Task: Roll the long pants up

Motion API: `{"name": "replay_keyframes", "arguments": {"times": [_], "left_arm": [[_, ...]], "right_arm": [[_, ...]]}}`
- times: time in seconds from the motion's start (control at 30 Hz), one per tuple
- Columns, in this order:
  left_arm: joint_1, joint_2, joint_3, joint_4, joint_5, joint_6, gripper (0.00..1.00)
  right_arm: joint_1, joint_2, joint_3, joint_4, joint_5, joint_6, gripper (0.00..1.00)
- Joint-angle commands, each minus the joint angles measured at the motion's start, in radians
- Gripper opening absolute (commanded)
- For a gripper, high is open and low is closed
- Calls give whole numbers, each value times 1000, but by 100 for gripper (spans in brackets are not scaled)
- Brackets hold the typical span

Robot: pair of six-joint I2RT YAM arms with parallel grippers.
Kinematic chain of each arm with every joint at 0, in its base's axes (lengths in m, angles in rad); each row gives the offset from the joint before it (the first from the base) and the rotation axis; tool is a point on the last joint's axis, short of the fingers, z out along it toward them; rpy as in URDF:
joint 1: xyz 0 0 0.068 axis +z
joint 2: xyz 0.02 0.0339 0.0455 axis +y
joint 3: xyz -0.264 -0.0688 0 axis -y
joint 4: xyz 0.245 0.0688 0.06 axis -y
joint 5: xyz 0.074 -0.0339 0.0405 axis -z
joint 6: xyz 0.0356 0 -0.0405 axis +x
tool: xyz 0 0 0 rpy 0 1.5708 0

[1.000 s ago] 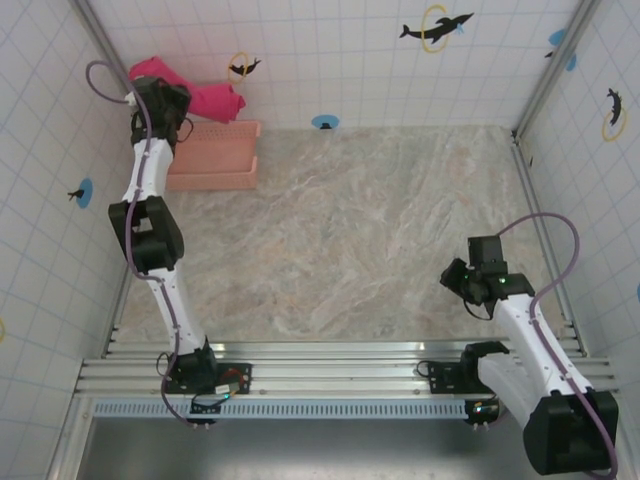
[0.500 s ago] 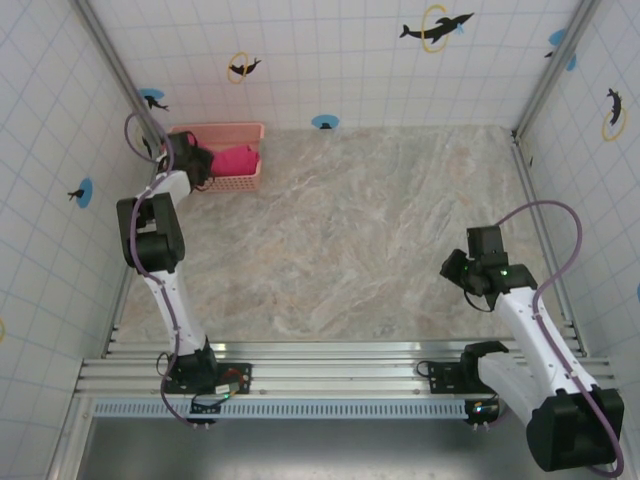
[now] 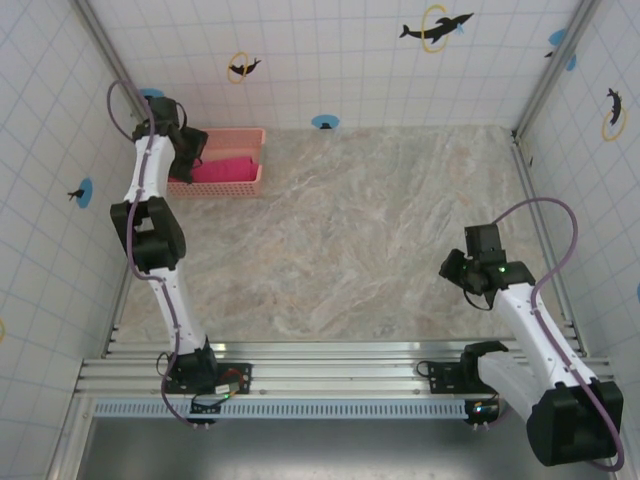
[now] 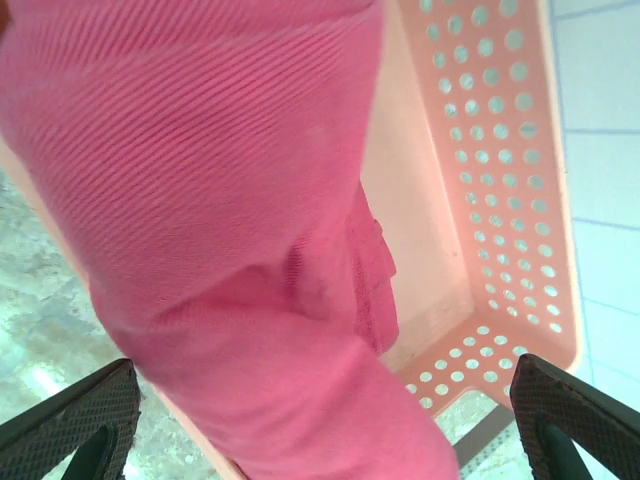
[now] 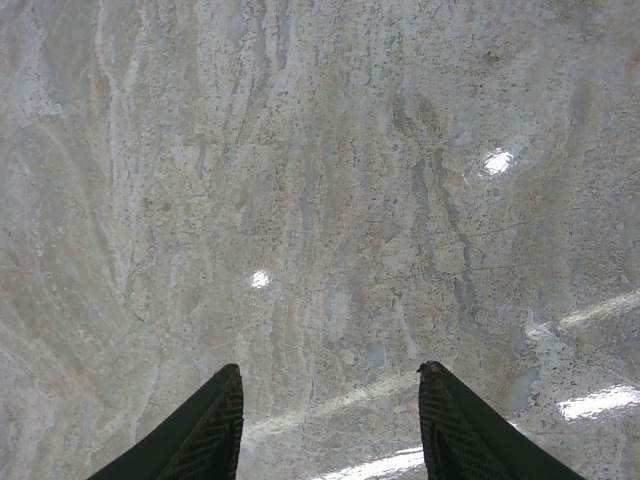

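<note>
Magenta pants [image 3: 225, 170] are bunched up inside the pink basket [image 3: 257, 165], in the far left corner of the marble table [image 3: 380, 230] right by the tiled wall [image 3: 330, 60]. From the top cam the left gripper [image 3: 190, 152] hangs over the basket's left end. On its wrist cam the 2 fingers [image 4: 70, 425] are spread wide, with the ribbed cloth lying below and between them, not pinched as far as I can see. The cloth hides 1 long side of the basket there. Way over on the right, the right gripper [image 3: 455, 275] sits above bare marble, its fingers [image 5: 205, 430] apart too
</note>
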Motion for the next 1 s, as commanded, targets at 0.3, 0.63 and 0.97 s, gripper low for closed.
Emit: {"name": "replay_keyframes", "arguments": {"times": [0.3, 0.63, 0.97], "left_arm": [[24, -75, -15, -372, -53, 227, 97], [25, -777, -982, 391, -160, 852, 97], [-66, -957, -1638, 1191, -124, 1086, 98]], "right_arm": [[10, -4, -2, 115, 13, -105, 54], [0, 252, 232, 104, 17, -354, 97], [24, 505, 307, 340, 116, -555, 97]]}}
